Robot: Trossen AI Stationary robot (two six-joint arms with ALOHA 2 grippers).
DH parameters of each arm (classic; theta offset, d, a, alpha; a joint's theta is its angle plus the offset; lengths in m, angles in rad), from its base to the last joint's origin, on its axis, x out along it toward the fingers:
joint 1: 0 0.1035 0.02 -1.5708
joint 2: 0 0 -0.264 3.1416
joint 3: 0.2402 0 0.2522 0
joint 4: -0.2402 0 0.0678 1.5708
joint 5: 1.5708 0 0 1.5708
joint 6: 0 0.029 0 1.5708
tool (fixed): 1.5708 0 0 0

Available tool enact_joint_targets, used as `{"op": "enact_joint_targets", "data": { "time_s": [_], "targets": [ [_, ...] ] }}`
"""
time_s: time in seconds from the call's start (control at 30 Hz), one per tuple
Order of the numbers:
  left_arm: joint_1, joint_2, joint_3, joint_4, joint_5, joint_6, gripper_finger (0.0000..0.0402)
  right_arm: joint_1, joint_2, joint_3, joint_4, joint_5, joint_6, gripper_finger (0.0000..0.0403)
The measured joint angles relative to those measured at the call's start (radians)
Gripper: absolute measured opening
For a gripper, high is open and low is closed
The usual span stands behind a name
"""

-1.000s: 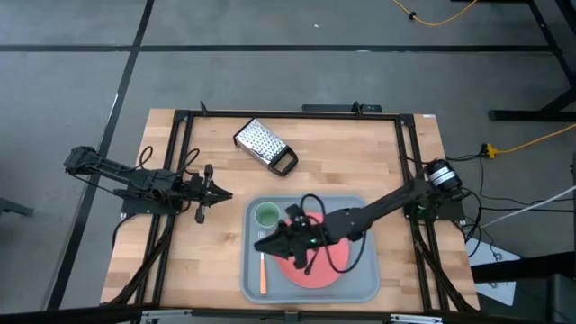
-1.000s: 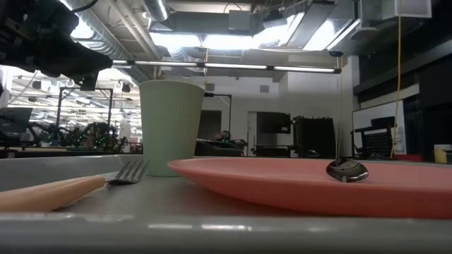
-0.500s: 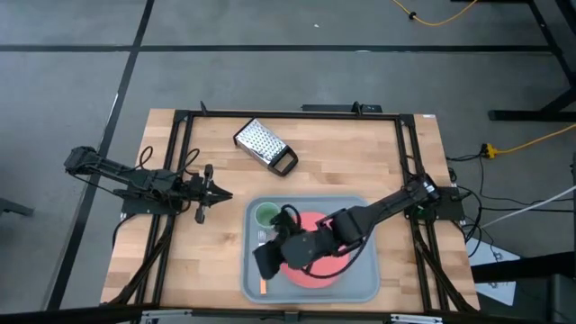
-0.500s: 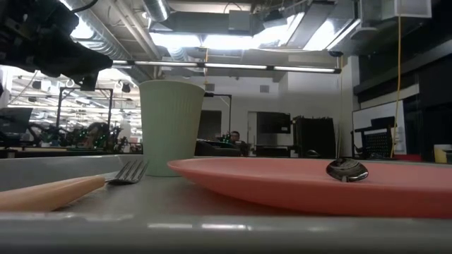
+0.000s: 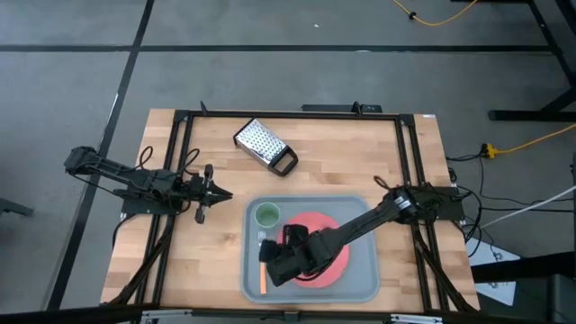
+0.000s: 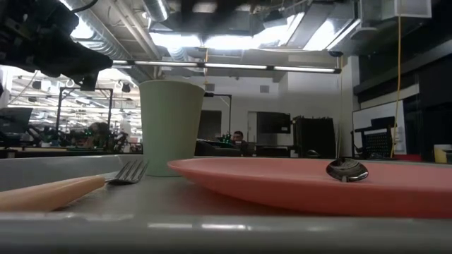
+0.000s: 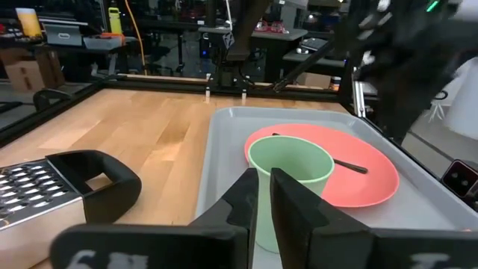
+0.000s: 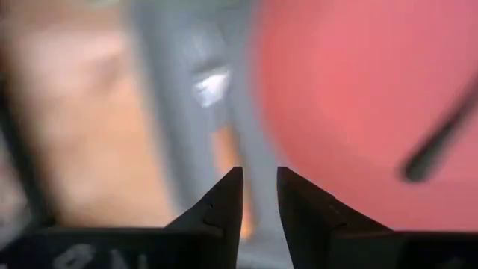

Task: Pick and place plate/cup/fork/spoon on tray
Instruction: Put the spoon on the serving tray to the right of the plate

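Note:
The grey-blue tray (image 5: 360, 283) lies at the table's near middle. On it lie the pink-red plate (image 5: 315, 220), the green cup (image 5: 266, 215) standing upright at its far left, and the orange-handled fork (image 5: 262, 277) along its left side. The dark spoon (image 6: 346, 170) lies on the plate. My right gripper (image 5: 270, 263) hovers over the tray's left part, above the fork (image 8: 224, 153), slightly open and empty. My left gripper (image 5: 225, 194) waits left of the tray, shut and empty.
A perforated metal grater with a black handle (image 5: 264, 145) lies on the wood at the far middle, clear of the tray. Bare wood shows left and right of the tray. The right arm stretches across the plate from the table's right side.
My right gripper has moved toward the table's near edge over the left part of the tray, and its arm now lies lower across the plate. The cup, fork, plate and spoon have stayed where they were.

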Motion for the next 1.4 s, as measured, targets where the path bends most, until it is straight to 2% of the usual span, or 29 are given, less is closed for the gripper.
{"op": "enact_joint_targets", "data": {
  "time_s": [0.07,0.17,0.2,0.33,0.47,0.73,1.0,1.17,1.4],
  "targets": [
    [0.0,0.0,0.0,0.0,0.0,0.0,0.0028,-0.008,0.027,0.0,-0.076,-0.05,0.099,0.0088],
    [0.0,0.0,0.0,0.0,0.0,0.0,0.0026,-0.015,0.045,0.0,-0.196,-0.192,0.125,0.0088],
    [0.0,0.0,0.0,0.0,0.0,0.0,0.0026,-0.014,0.044,0.0,-0.236,-0.21,0.145,0.0088],
    [0.0,0.0,0.0,0.0,0.0,0.0,0.0029,-0.015,0.041,0.0,-0.368,-0.174,0.245,0.0088],
    [0.0,0.0,0.0,0.0,0.0,0.0,0.0033,-0.028,0.065,-0.01,-0.357,-0.168,0.245,0.0088],
    [0.0,0.0,0.0,0.0,0.0,0.0,0.0027,-0.038,0.121,-0.013,-0.458,-0.254,0.223,0.0088],
    [0.0,0.0,0.0,0.0,0.0,0.0,0.003,-0.038,0.139,-0.013,-0.463,-0.23,0.223,0.0088],
    [0.0,0.0,0.0,0.0,0.0,0.0,0.0033,-0.038,0.146,-0.013,-0.469,-0.169,0.223,0.0088],
    [0.0,0.0,0.0,0.0,0.0,0.0,0.0026,-0.035,0.149,-0.022,-0.456,-0.212,0.278,0.0088]
  ]
}}
